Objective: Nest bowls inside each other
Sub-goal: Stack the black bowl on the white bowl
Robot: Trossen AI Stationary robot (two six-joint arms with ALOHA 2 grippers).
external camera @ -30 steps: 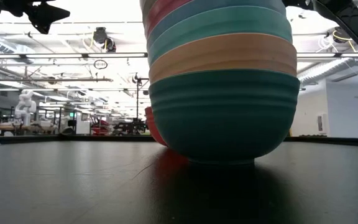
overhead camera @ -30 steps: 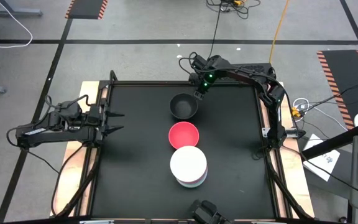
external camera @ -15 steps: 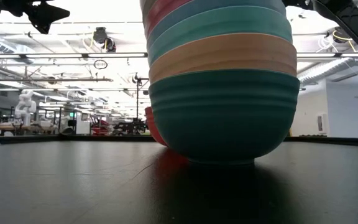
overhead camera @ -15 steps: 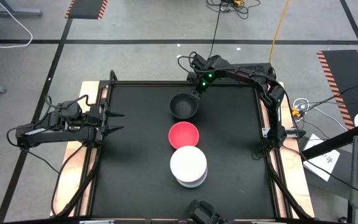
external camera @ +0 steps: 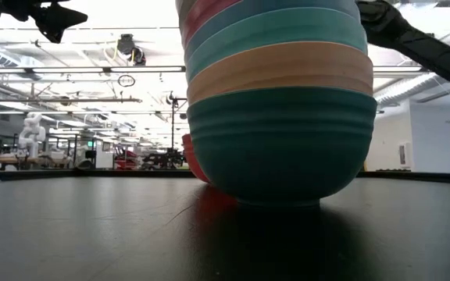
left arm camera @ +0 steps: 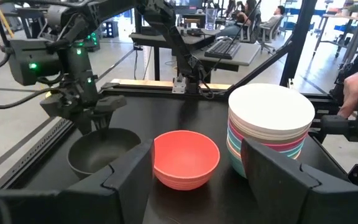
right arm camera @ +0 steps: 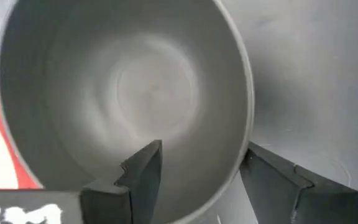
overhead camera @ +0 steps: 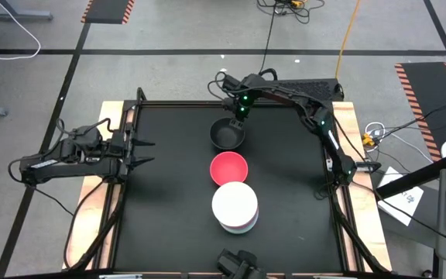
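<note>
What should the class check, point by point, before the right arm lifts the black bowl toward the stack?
1. Right gripper fingers straddle the black bowl rim, one inside, one outside: ok.
2. Fingers closed on the rim: cannot tell.
3. Red bowl sits apart from the black bowl: ok.
4. Stack, white bowl on top, upright: ok.
5. Left gripper waits at the table's left edge, out of the path: ok.

On the black counter (left arm camera: 185, 118) three items stand in a row: a black round plastic bowl (left arm camera: 101, 151), a red round plastic bowl (left arm camera: 186, 158) just beside it, and a stack of nested plastic bowls (left arm camera: 270, 129) topped by a white one. The right tool (left arm camera: 98, 120) reaches down over the black bowl's far rim, one finger inside it. The left tool's two dark fingers (left arm camera: 129, 180) frame the red bowl, spread apart.
</note>
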